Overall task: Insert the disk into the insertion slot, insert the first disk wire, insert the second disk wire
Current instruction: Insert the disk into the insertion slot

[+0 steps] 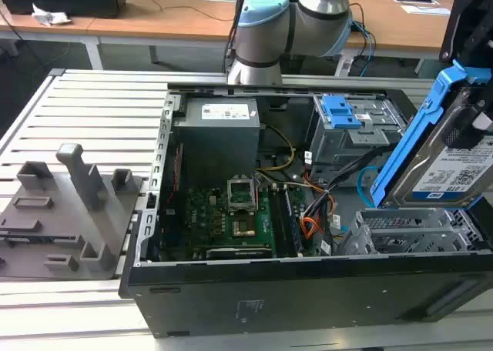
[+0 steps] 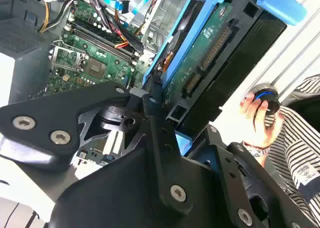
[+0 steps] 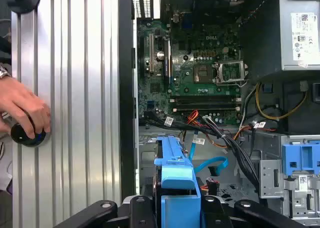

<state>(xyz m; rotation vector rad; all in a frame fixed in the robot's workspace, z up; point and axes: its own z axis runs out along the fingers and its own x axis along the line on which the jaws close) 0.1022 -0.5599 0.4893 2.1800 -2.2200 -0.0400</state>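
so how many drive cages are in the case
2: the silver perforated cage below the disk, and the taller grey cage bearing a blue latch. Others may be hidden.

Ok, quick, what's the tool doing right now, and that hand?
Tool: closed on the disk, held tilted above the computer case.
Hand: resting on a round black knob on the table.
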